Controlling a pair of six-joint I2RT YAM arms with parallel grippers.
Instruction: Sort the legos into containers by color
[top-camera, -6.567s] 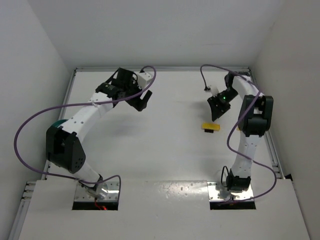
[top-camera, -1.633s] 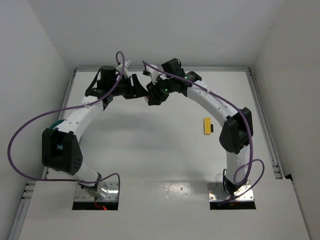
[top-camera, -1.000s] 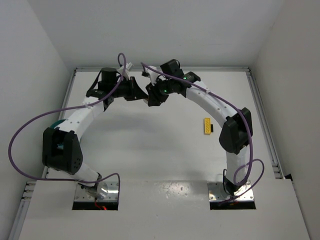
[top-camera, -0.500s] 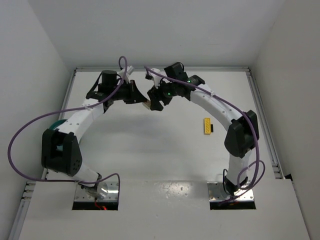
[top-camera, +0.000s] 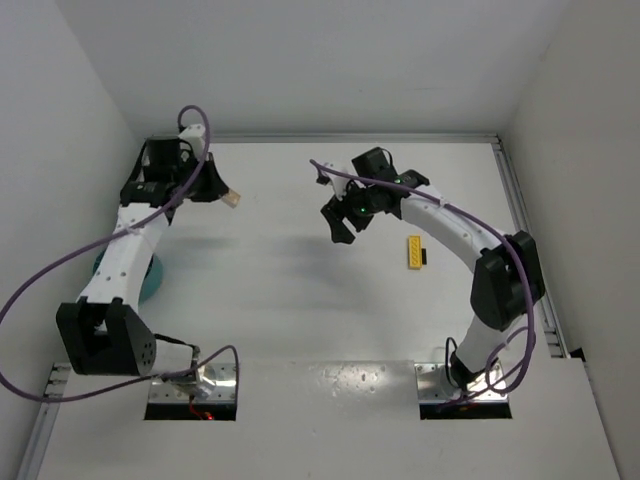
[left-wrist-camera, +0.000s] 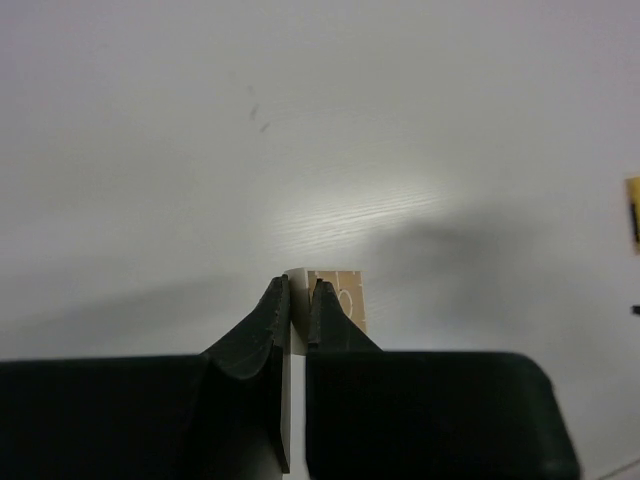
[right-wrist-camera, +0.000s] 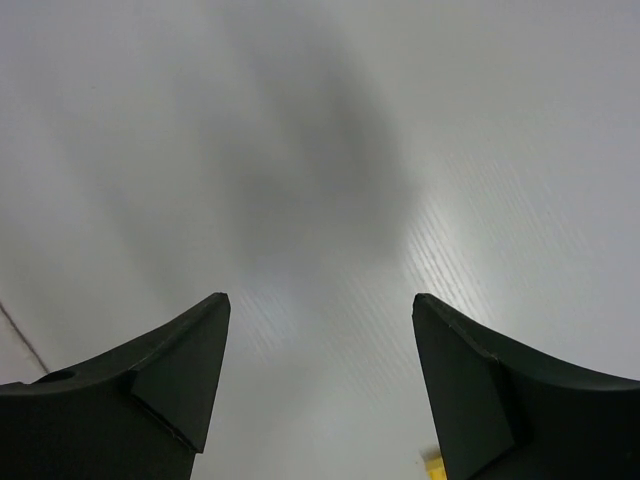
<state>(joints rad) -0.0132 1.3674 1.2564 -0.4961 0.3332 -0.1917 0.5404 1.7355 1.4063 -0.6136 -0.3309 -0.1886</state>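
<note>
— Left tool (left-wrist-camera: 297, 291)?
— Clenched on a pale brick (left-wrist-camera: 341, 297), over the bench (top-camera: 290, 310).
— Right tool (right-wrist-camera: 320, 312)?
— Released. A yellow brick (top-camera: 413, 252) lies near it; the teal bowl (top-camera: 152, 282) sits under the left arm.

I see a matte white table (top-camera: 280, 290) boxed in by plain white walls (top-camera: 330, 70); just ahead of the left pincer (left-wrist-camera: 297, 292), a soft glare (left-wrist-camera: 350, 205) brightens its surface.

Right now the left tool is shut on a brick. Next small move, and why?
Probably carry the left tool toward the teal bowl: it grips a pale brick over the table, and the bowl sits back by that arm's base, partly hidden.
</note>
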